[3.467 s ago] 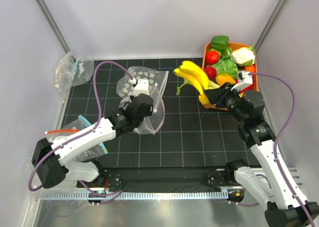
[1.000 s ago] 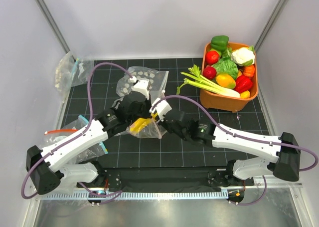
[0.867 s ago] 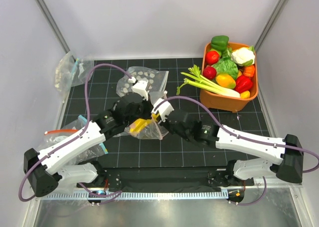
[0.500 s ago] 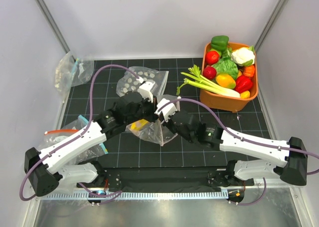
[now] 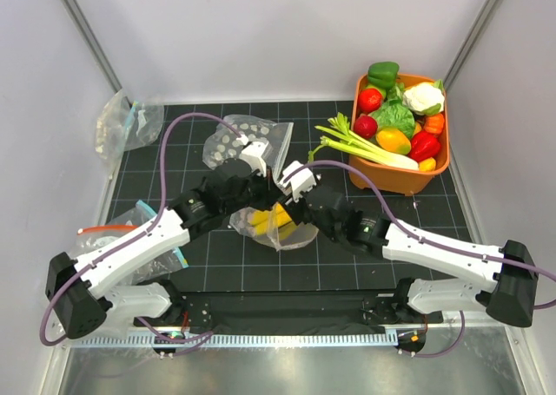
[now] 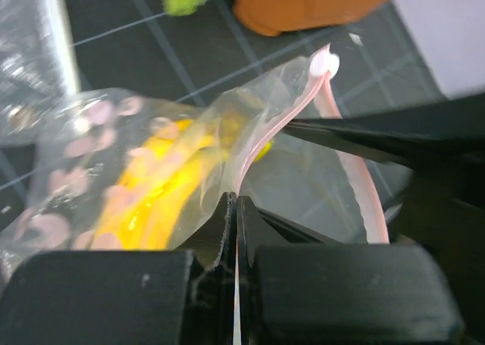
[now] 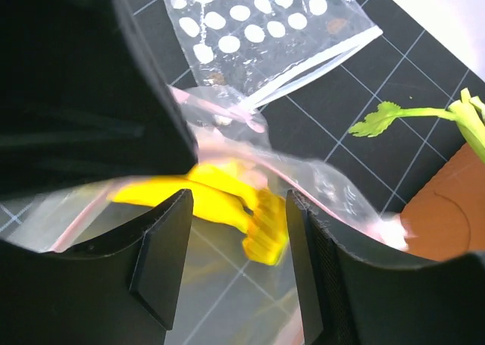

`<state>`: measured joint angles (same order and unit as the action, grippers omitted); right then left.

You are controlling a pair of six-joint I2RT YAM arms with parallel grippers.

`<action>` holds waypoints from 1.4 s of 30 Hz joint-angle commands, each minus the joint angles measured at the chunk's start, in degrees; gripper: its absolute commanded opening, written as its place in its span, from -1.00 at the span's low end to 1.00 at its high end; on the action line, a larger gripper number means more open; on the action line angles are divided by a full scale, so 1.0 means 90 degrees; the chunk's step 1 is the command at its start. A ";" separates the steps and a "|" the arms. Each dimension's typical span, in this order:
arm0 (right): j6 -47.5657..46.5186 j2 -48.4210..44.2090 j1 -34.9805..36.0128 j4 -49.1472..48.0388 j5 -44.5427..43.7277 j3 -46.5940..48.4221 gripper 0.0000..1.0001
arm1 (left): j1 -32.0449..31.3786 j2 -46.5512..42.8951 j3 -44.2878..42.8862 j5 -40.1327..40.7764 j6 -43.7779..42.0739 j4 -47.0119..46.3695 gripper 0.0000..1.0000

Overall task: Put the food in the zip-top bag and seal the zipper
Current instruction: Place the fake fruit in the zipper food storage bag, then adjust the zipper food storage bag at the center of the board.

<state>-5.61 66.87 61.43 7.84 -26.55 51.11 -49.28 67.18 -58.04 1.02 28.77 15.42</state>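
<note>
From above, the left fingers (image 5: 257, 202) and the right fingers (image 5: 294, 214) meet at the small clear plastic bag with pale pink dots (image 5: 287, 236), which rests mid-way across the black gridded surface (image 5: 347, 265) with the yellow toy banana bunch (image 5: 271, 220) inside it. The orange plastic tub (image 5: 395, 180) of toy produce stands well apart at the right, with green celery stalks (image 5: 360, 148) lying across its near rim. In the left wrist view, the left fingers (image 6: 235, 231) are pressed together, pinching the bag's pale pink zip strip (image 6: 284, 114) at the mouth edge. The banana bunch (image 6: 151, 201) shows yellow through the dotted film. In the right wrist view, the right fingers (image 7: 235, 246) stand spread, gripping nothing. The banana bunch (image 7: 227, 197) lies inside the bag (image 7: 333, 189) just beyond them, and a second dotted clear bag (image 7: 250, 26) lies flat farther off.
</note>
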 commanded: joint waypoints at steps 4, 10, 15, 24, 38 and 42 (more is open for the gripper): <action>0.0329 -0.0291 -0.0019 -0.0207 0.0145 0.0170 0.20 | 0.0280 0.0017 -0.0163 0.1302 0.0328 0.0366 -0.99; 0.0894 -0.0360 -0.0029 0.0319 -0.0494 0.0424 0.20 | 0.0319 -0.0256 -0.0065 0.2015 0.0494 0.0474 -1.00; 0.2175 0.0059 -0.0038 0.1550 -0.1210 0.1234 0.19 | 0.0329 -0.0413 -0.0006 0.2514 0.0592 0.0582 -0.99; 0.2693 0.1026 -0.0077 0.1620 -0.0773 0.1567 -0.66 | 0.0319 -0.0286 -0.0026 0.2163 0.0494 0.0474 -0.99; 0.2976 -0.0056 -0.0448 0.0664 -0.0216 0.0699 -0.98 | -0.0528 -0.0218 -0.0406 0.2259 -0.0198 0.0494 0.18; 0.3006 -0.0525 -0.0605 0.0165 0.0225 0.0298 -0.98 | -0.0999 -0.0228 -0.0494 0.3021 -0.0443 0.0532 0.21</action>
<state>20.03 65.32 56.53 16.71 -27.68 55.13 -56.12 65.63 -59.46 21.93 27.77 21.30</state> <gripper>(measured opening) 0.041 0.605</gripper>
